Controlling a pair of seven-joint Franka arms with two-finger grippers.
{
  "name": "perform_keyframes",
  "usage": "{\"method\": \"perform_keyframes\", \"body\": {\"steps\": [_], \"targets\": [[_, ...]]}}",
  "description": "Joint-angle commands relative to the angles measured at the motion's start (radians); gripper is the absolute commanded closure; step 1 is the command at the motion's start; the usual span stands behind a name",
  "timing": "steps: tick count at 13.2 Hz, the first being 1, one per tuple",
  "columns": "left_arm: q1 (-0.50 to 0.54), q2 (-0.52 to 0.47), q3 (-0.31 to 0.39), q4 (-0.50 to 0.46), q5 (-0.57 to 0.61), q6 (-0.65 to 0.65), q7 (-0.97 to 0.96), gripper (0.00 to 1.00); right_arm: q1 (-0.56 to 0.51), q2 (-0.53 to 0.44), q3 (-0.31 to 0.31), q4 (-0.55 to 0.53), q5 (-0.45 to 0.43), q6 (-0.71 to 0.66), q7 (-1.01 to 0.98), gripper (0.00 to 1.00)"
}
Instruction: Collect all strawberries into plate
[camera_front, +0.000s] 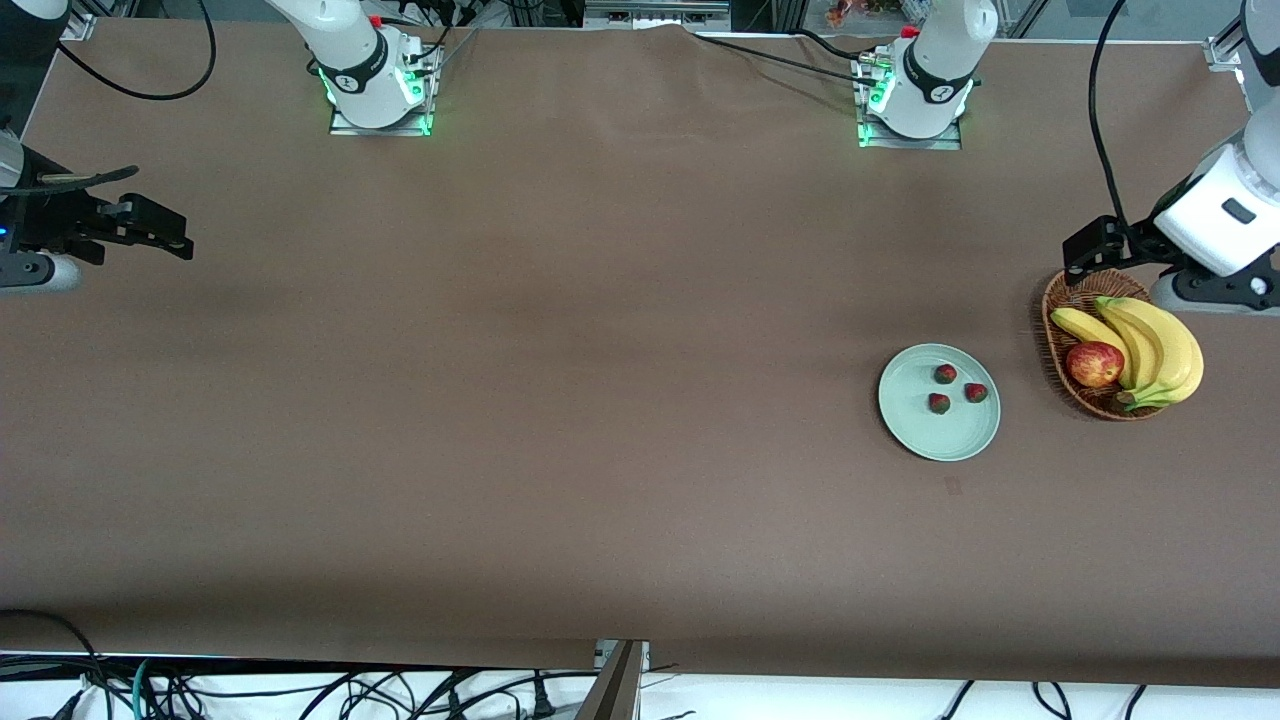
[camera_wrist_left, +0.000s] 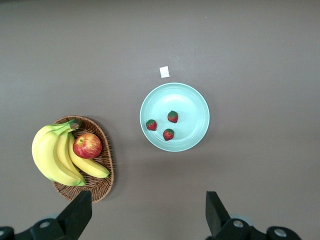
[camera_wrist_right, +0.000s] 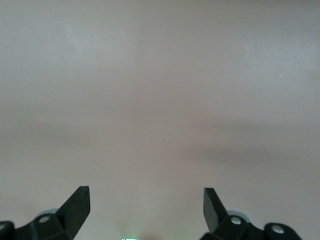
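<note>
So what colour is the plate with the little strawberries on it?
Pale mint green, plain; the plate shows best in the left wrist view.

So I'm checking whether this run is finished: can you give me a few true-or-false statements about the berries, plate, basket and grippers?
1. All three small red strawberries lie on the round mint-green plate. True.
2. The red apple sits on the plate. False: it is in the brown wicker basket with the yellow bananas.
3. The left gripper holds a strawberry. False: open, empty.
4. The right gripper is open. True.
</note>
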Motion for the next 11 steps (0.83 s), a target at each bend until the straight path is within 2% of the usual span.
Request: {"method": "perform_keyframes", "body": {"steps": [1, 5, 11], "targets": [[-0.035, -0.103, 0.017, -0.100, -0.013, 0.031, 0.011, 0.00, -0.012, -0.004, 0.012, 0.001, -0.014, 0.004, 0.004, 0.00], [-0.035, -0.083, 0.013, -0.081, -0.007, -0.036, 0.024, 0.00, -0.013, -0.005, 0.012, 0.001, -0.014, 0.004, 0.004, 0.00], [-0.029, -0.071, 0.008, -0.063, -0.009, -0.038, 0.029, 0.00, -0.015, -0.005, 0.012, 0.001, -0.014, 0.004, 0.004, 0.00]]}}
